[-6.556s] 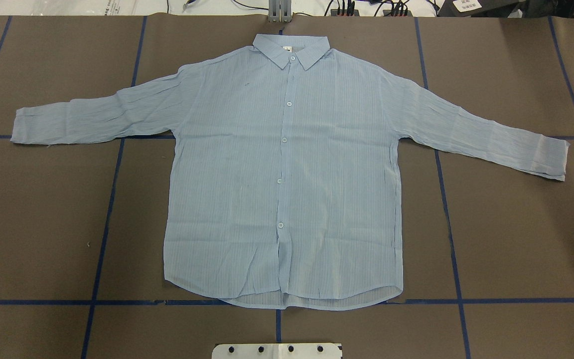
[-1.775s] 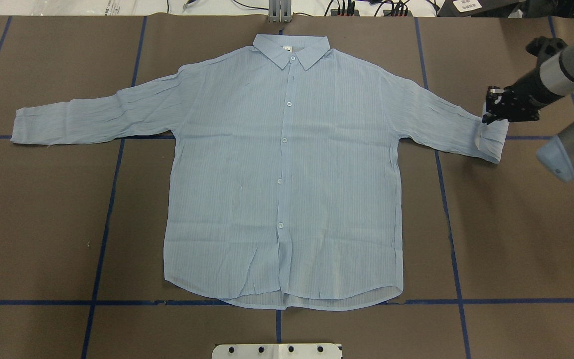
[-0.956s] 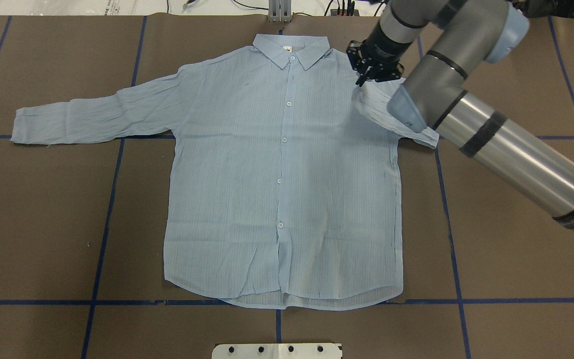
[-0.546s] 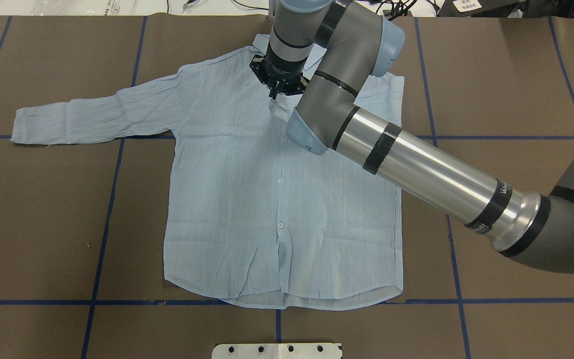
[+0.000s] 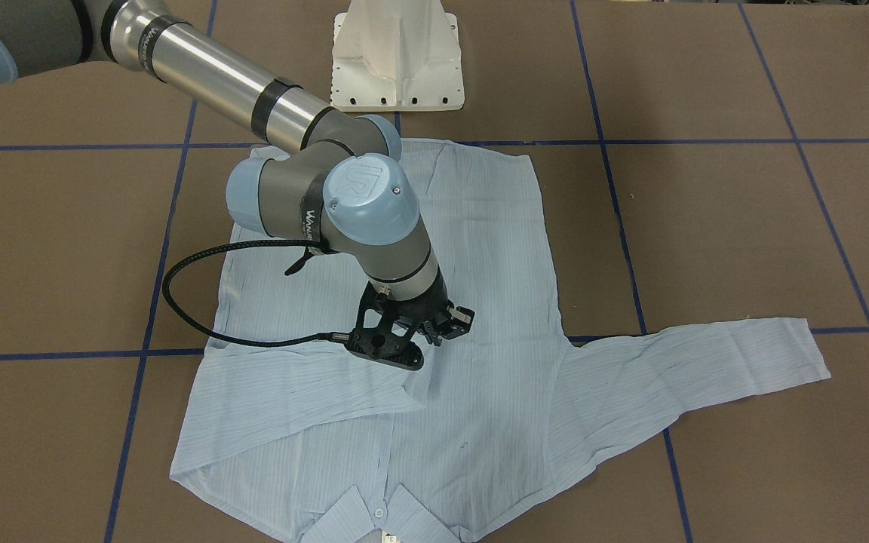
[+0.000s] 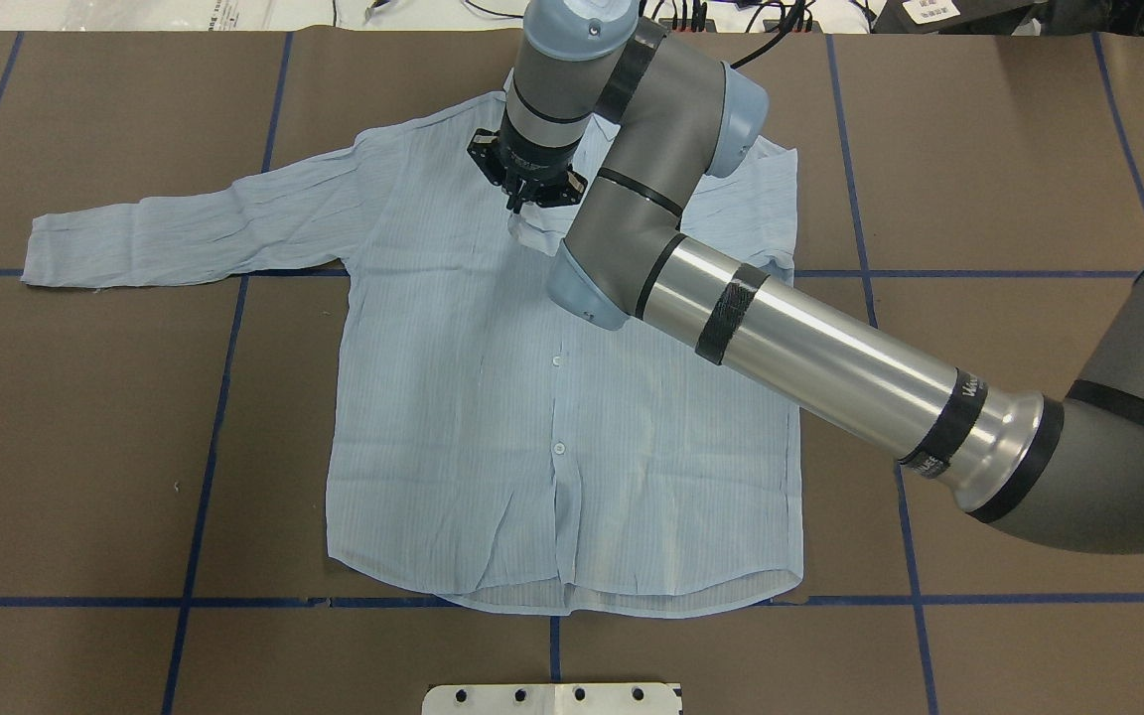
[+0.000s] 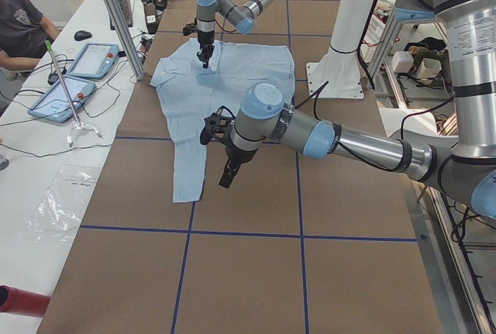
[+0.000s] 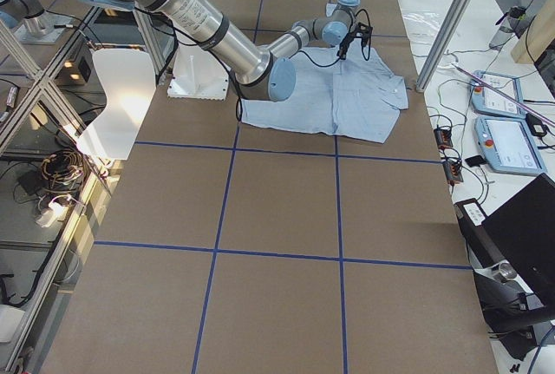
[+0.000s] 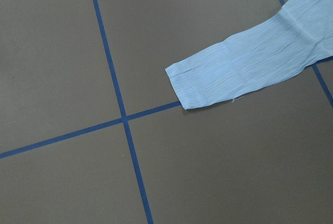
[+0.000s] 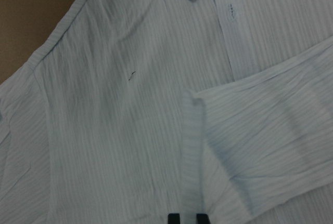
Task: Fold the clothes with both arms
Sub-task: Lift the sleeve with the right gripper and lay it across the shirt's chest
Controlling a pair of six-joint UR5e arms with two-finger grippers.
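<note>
The pale blue shirt (image 6: 493, 417) lies flat and face up, with its collar (image 5: 374, 513) at the far side from the robot. My right gripper (image 6: 515, 206) points down over the upper chest. It is shut on the cuff corner of the right sleeve (image 5: 299, 392), which is folded across the chest. In the right wrist view the cuff edge (image 10: 186, 151) runs to the fingertips (image 10: 174, 217). The left sleeve (image 6: 185, 223) is stretched out sideways. My left gripper (image 7: 227, 177) hovers beside that sleeve's cuff (image 9: 208, 86); it is open.
The brown table mat (image 6: 1029, 149) carries a grid of blue tape lines (image 6: 205, 427). The white pedestal base (image 5: 397, 56) stands at the robot's side of the shirt. A person (image 7: 19, 24) sits by tablets (image 7: 93, 59) at the far bench.
The right arm came in, took the right sleeve's cuff and carried it left across the chest. In the last half second it moved slightly further left.
</note>
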